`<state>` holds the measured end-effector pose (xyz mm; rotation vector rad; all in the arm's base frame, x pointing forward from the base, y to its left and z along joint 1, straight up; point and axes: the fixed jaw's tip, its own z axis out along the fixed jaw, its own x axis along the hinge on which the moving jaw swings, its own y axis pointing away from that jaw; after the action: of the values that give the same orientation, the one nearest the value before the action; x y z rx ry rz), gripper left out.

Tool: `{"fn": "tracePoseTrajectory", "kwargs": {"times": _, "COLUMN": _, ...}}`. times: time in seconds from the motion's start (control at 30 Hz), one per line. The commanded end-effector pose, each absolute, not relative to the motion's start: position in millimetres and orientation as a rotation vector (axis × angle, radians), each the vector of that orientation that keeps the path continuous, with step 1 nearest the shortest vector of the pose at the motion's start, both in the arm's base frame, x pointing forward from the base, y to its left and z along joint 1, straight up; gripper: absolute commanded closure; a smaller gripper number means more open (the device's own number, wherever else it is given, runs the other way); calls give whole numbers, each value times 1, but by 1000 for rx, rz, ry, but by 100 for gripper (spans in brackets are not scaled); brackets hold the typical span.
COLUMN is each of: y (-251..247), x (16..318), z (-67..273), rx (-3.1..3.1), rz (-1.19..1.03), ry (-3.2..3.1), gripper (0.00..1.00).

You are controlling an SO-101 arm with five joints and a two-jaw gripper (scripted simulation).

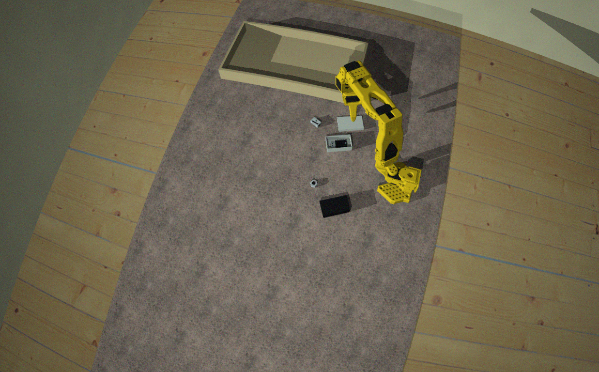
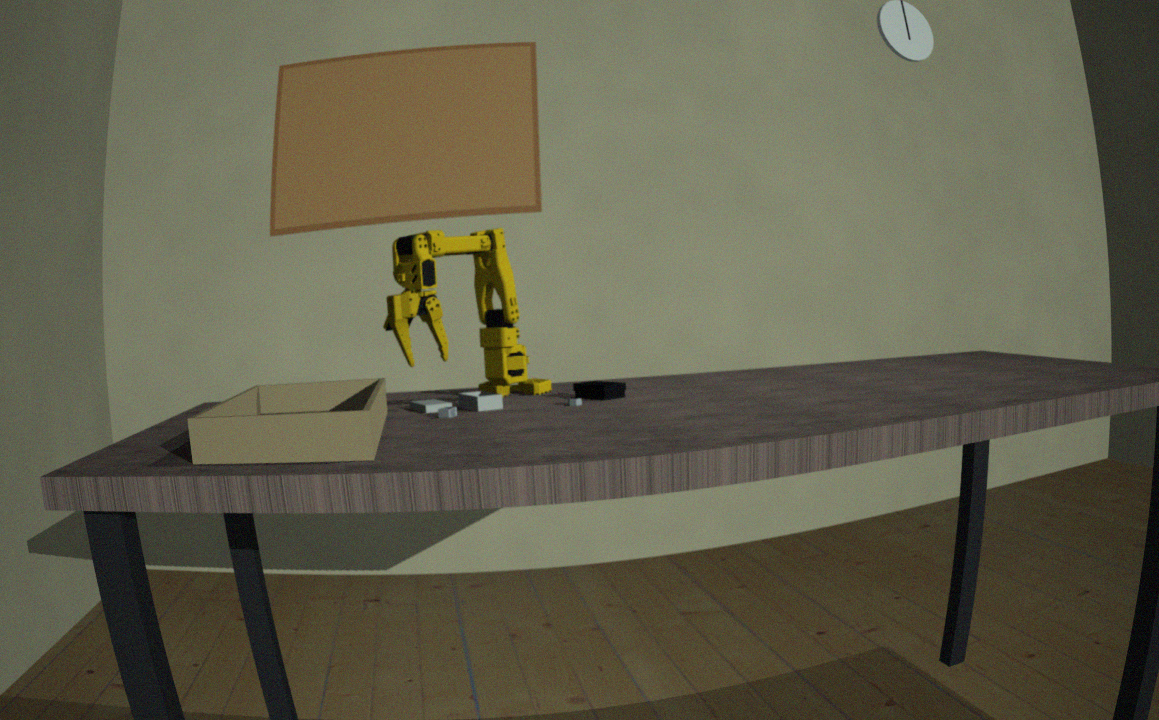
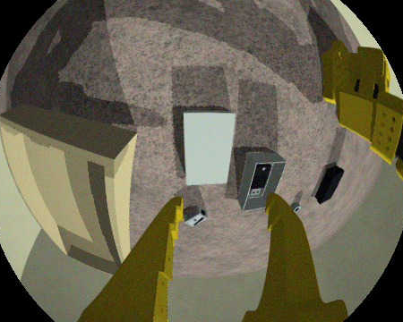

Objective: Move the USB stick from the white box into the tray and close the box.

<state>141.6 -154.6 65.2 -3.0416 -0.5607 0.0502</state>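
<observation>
The white box base (image 1: 338,149) (image 2: 482,403) (image 3: 278,180) stands open side up on the table. The USB stick (image 1: 340,143) (image 3: 260,177), black with a metal plug, lies inside it. The white lid (image 1: 350,123) (image 2: 430,406) (image 3: 209,148) lies flat on the table beside the base, on the tray's side. The wooden tray (image 1: 282,86) (image 2: 288,437) (image 3: 124,188) shows no object in the part of its inside that I see. My gripper (image 2: 428,361) (image 3: 224,203) is open and empty, high above the table near the lid.
A small pale block with a dark slot (image 1: 315,122) (image 2: 447,412) (image 3: 195,216) lies near the lid. A small nut-like piece (image 1: 313,183) (image 2: 574,402) (image 3: 295,207) and a black box (image 1: 335,206) (image 2: 599,394) (image 3: 330,183) lie beyond the white base, away from the tray.
</observation>
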Motion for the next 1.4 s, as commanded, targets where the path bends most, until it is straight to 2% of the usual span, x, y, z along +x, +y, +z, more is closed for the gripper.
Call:
{"fn": "tracePoseTrajectory", "kwargs": {"times": 0.0, "y": -159, "x": 144, "z": 74, "rx": -3089, "rz": 0, "ry": -574, "gripper": 71}}
{"fn": "tracePoseTrajectory", "kwargs": {"times": 0.53, "y": -156, "x": 146, "z": 75, "rx": -3089, "rz": 0, "ry": -574, "gripper": 71}}
{"fn": "tracePoseTrajectory", "kwargs": {"times": 1.13, "y": -98, "x": 158, "z": 75, "rx": -3089, "rz": 0, "ry": -571, "gripper": 70}}
{"fn": "tracePoseTrajectory", "kwargs": {"times": 1.37, "y": -90, "x": 158, "z": 75, "rx": -3089, "rz": 0, "ry": -571, "gripper": 70}}
